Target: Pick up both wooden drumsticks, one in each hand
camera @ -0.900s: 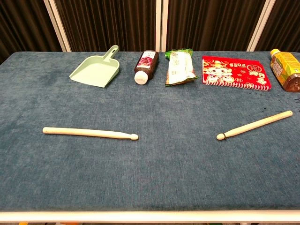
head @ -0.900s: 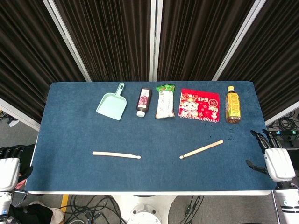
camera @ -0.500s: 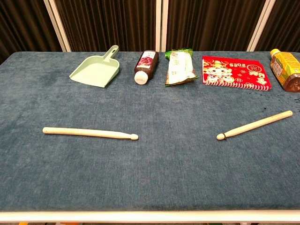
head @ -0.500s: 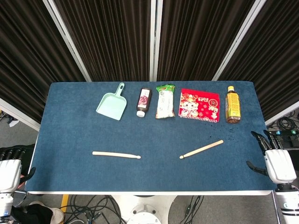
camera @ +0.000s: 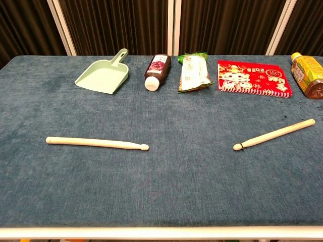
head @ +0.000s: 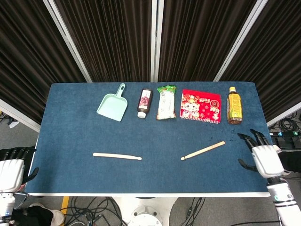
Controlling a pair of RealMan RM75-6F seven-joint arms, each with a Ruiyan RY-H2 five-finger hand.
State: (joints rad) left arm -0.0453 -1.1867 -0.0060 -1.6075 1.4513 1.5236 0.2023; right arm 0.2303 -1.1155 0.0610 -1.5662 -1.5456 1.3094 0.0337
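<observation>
Two pale wooden drumsticks lie flat on the blue tabletop. The left drumstick [head: 116,156] [camera: 97,142] lies almost level, tip toward the middle. The right drumstick [head: 202,150] [camera: 274,134] slants up to the right, tip toward the middle. My right hand [head: 264,157] hovers over the table's right edge, fingers spread, holding nothing, a short way right of that stick. My left hand [head: 11,170] sits off the table's left front corner, empty, fingers apart. Neither hand shows in the chest view.
Along the back of the table [head: 70,136] lie a mint dustpan [head: 113,105] [camera: 102,76], a dark bottle on its side [head: 144,102] [camera: 156,71], a green snack pack [head: 166,101] [camera: 192,72], a red spiral-bound calendar and a tea bottle [head: 234,105] [camera: 308,74].
My right hand has moved left, from beside the table's edge to over it, closer to the right drumstick. The left hand has barely shifted. Both drumsticks lie still.
</observation>
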